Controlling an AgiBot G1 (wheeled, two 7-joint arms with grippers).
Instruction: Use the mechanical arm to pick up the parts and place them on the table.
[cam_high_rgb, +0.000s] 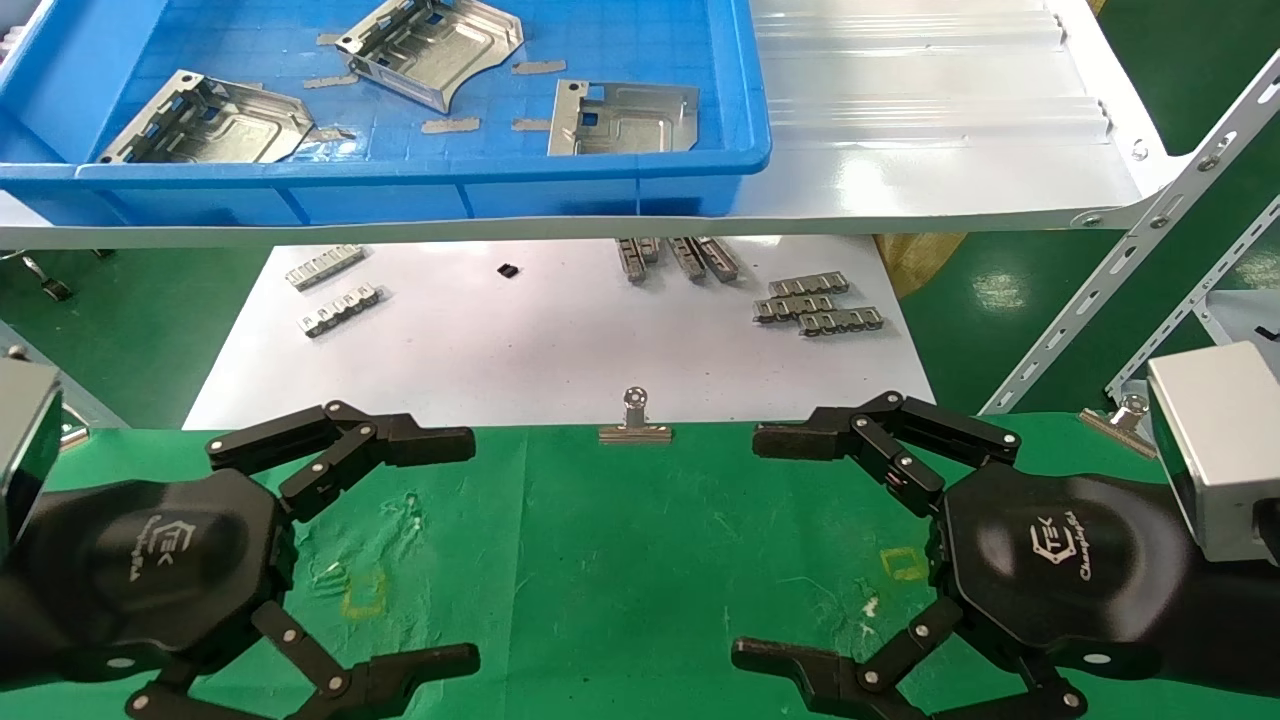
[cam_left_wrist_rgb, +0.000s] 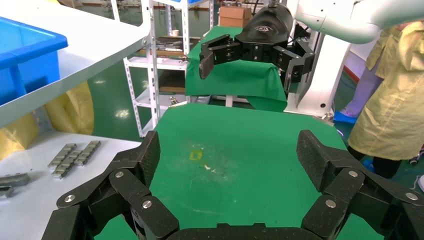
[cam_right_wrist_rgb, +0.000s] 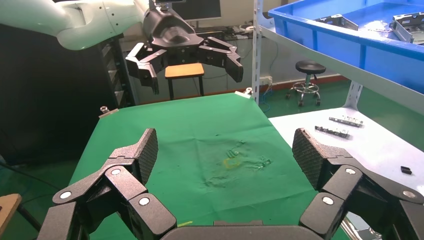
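Three silvery sheet-metal parts lie in the blue tray (cam_high_rgb: 700, 170) on the upper shelf: one at the left (cam_high_rgb: 215, 120), one at the back middle (cam_high_rgb: 430, 48), one at the right (cam_high_rgb: 625, 118). The green cloth table (cam_high_rgb: 620, 560) lies below in front. My left gripper (cam_high_rgb: 455, 550) hovers over the table's left side, open and empty. My right gripper (cam_high_rgb: 765, 545) hovers over its right side, open and empty. Each wrist view shows its own open fingers over bare green cloth (cam_left_wrist_rgb: 235, 165) (cam_right_wrist_rgb: 200, 140), with the other gripper beyond.
A white sheet (cam_high_rgb: 560, 340) behind the cloth carries grey ribbed strips (cam_high_rgb: 815, 300) (cam_high_rgb: 330, 290). Silver binder clips (cam_high_rgb: 635, 420) (cam_high_rgb: 1120, 420) hold the cloth's far edge. The white shelf (cam_high_rgb: 950, 140) overhangs the sheet; a slotted metal brace (cam_high_rgb: 1120, 280) slants at the right.
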